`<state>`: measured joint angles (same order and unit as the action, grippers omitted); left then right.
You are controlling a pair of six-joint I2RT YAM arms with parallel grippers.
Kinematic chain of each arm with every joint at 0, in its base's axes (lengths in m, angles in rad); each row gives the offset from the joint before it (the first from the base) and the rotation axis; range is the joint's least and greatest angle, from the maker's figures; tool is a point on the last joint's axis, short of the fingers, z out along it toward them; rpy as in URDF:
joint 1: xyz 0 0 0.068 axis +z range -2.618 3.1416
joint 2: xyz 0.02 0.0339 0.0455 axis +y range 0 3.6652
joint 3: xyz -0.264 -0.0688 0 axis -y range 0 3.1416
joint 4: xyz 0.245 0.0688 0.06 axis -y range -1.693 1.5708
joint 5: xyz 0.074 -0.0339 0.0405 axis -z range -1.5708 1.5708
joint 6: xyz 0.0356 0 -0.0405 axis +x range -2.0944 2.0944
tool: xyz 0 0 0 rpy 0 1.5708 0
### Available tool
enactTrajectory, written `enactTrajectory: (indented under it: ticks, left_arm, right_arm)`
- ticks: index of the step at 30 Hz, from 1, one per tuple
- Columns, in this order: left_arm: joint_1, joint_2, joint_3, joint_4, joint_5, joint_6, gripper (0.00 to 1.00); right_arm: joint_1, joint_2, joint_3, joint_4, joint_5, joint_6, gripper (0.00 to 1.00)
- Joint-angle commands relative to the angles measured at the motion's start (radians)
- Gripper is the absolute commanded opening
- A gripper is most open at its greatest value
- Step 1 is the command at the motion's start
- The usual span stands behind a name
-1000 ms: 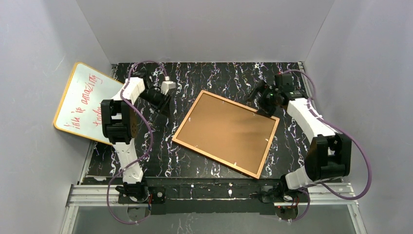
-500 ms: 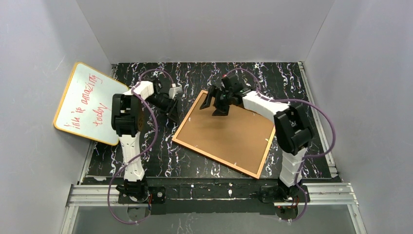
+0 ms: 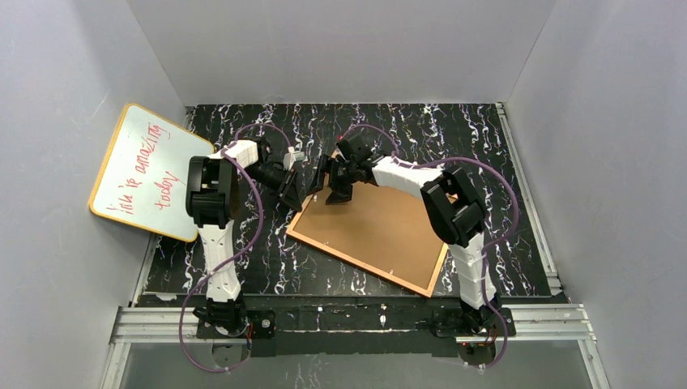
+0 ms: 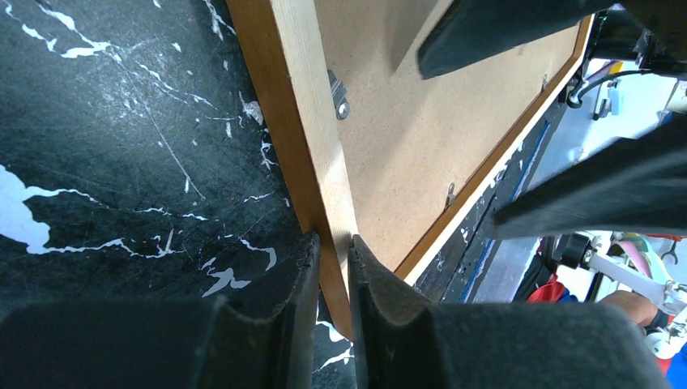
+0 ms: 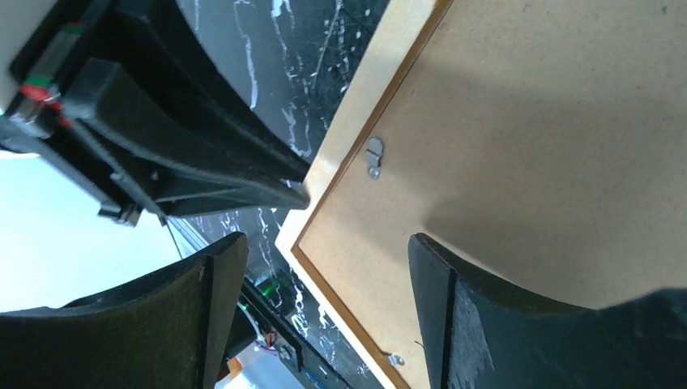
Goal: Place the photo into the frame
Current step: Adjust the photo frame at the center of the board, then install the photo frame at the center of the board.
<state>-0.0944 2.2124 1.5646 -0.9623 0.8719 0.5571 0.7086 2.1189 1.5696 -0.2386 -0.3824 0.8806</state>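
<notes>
1. The whiteboard (image 3: 142,170), with red writing, leans against the left wall and plays no part in the task.
2. The left end effector (image 4: 333,259) sits low at the frame's left rail, by the near-left corner. The jaws are nearly together, and the frame (image 4: 290,105) has its wooden rail pinched between them.
3. The frame lies face down and skewed at the middle of the table (image 3: 267,259). Its brown backing board (image 3: 381,223) faces up.
4. A metal turn clip (image 5: 373,156) on the inside of the rail overlaps the board's edge. The board therefore appears fastened in place.
5. The right end effector (image 5: 324,243) hovers over the same rail, just beside the left one. Its jaws are spread wide and hold nothing. One finger is over the board and the other is beyond the rail.
6. The photo is not visible in any view, so its position cannot be stated.
7. Step in hand, as a judgement: the frame is being steadied so that its back can be opened. Insertion has not begun.
8. Next move, as a judgement: the right end effector must work the clips aside without dragging the frame. The left grip must keep hold on a thin rail, and slippage there is the main risk.
</notes>
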Motion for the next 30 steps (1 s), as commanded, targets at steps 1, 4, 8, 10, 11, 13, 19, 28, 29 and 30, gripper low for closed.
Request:
enactTrajectory:
  ticks: [1, 4, 8, 10, 11, 13, 19, 28, 29, 30]
  left_arm:
    - [-0.001, -0.043, -0.041, 0.040, -0.044, -0.004, 0.15]
    - [-0.001, -0.049, -0.059, 0.055, -0.048, -0.011, 0.14]
    - [-0.001, -0.051, -0.065, 0.064, -0.058, -0.011, 0.13]
    - [-0.001, -0.051, -0.067, 0.067, -0.059, -0.011, 0.12]
    - [-0.001, -0.051, -0.069, 0.068, -0.060, -0.011, 0.12]
    - [-0.001, -0.050, -0.068, 0.069, -0.059, -0.011, 0.12]
    - [-0.001, -0.048, -0.073, 0.077, -0.062, -0.014, 0.12]
    - [-0.001, -0.048, -0.077, 0.085, -0.061, -0.016, 0.11]
    - [-0.001, -0.047, -0.078, 0.086, -0.062, -0.016, 0.11]
    - [-0.001, -0.046, -0.078, 0.087, -0.063, -0.016, 0.11]
  right_arm:
    - [0.002, 0.045, 0.059, 0.028, -0.017, 0.000, 0.80]
    - [0.003, 0.068, 0.072, 0.033, -0.009, -0.009, 0.78]
    - [0.003, 0.090, 0.083, 0.040, -0.010, -0.010, 0.76]
    - [0.003, 0.102, 0.089, 0.045, -0.017, -0.007, 0.75]
    - [0.003, 0.106, 0.093, 0.047, -0.018, -0.005, 0.75]
    - [0.004, 0.118, 0.104, 0.049, -0.021, -0.005, 0.74]
    - [0.003, 0.152, 0.141, 0.050, -0.030, -0.001, 0.72]
    - [0.005, 0.186, 0.166, 0.071, -0.057, 0.023, 0.70]
    - [0.006, 0.189, 0.170, 0.071, -0.059, 0.024, 0.70]
    - [0.008, 0.192, 0.174, 0.071, -0.061, 0.024, 0.70]
